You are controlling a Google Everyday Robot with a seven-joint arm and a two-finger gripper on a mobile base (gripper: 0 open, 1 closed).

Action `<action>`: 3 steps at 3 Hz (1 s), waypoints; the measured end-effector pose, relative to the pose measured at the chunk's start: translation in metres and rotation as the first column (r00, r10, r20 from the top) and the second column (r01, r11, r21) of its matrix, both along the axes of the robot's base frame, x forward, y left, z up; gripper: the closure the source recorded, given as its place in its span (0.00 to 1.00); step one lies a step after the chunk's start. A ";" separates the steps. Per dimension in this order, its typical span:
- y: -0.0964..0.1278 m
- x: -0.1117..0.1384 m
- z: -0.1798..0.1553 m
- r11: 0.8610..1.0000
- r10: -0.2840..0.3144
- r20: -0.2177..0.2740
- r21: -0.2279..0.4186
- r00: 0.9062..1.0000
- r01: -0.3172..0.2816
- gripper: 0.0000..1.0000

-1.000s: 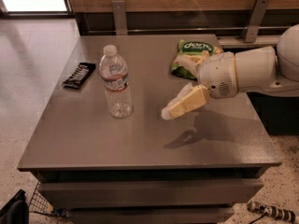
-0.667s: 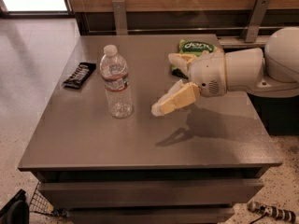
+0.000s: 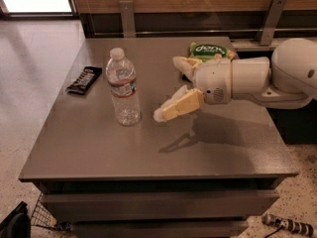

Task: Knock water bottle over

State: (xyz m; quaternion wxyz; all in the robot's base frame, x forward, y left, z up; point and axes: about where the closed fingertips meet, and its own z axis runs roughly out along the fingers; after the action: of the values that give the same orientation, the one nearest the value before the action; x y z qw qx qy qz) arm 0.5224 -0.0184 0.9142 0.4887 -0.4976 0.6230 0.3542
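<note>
1. The water bottle [image 3: 122, 88] is standing upright on the desk [image 3: 99, 148], in the left-centre part of the top. Its white cap [image 3: 117, 53] is pointing up, and a narrow red, white and blue label band [image 3: 122, 88] is wrapping its middle. Nothing is touching it.
2. The tool [image 3: 167, 88] is hanging just right of the bottle, close but apart from it, and is pointing left toward it.
3. The tool's two fingers are standing wide apart and gripping nothing. The lower finger [image 3: 178, 104] is slanting down-left, with its tip low beside the bottle's base. The upper finger [image 3: 184, 63] is sitting higher in the view and farther right.
4. The white arm [image 3: 257, 78] is coming in from the right edge of the view and is running roughly level over the desk's right half. It is casting a shadow [image 3: 198, 133] on the top below it.
5. A green snack bag [image 3: 210, 50] is lying at the back of the desk behind the tool's wrist, which is partly hiding it. It is lying well apart from the bottle.
6. A black packet [image 3: 84, 80] is lying flat near the desk's left edge, left of the bottle and not touching it.
7. The grey desk is standing on a pale floor [image 3: 29, 83].
</note>
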 end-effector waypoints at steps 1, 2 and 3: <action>0.021 0.011 0.002 0.996 0.021 0.032 0.084 0.999 -0.024 0.00; 0.036 0.015 0.004 0.990 0.044 0.051 0.128 0.998 -0.051 0.00; 0.054 0.016 0.003 0.984 0.074 0.064 0.160 0.995 -0.083 0.00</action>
State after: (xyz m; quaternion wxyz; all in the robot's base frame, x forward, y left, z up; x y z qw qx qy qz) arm 0.5382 0.0351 0.9169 0.5312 -0.4904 0.5573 0.4083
